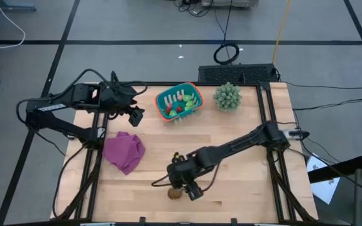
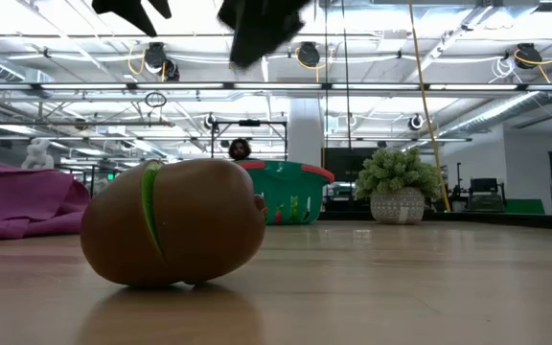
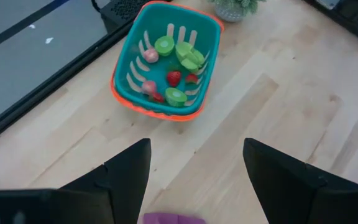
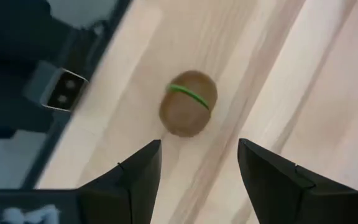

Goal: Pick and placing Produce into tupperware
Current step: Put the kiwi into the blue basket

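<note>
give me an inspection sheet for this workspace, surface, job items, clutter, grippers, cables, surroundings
surface: pale wooden table top, dark frame rails at the sides.
job's things: teal slotted plastic basket near the far edge, holding small red and light green toy pieces; brown oval toy kiwi with a green seam lies on the wood near the front edge, outside the basket.
clutter: crumpled purple cloth on the left; spiky pale-green potted plant right of the basket.
grippers: left gripper open, empty, left of the basket; right gripper open, above the kiwi, not touching it.
cables: coiled black cable on the floor behind the table.
surroundings: grey floor; open hall with ceiling rails.
</note>
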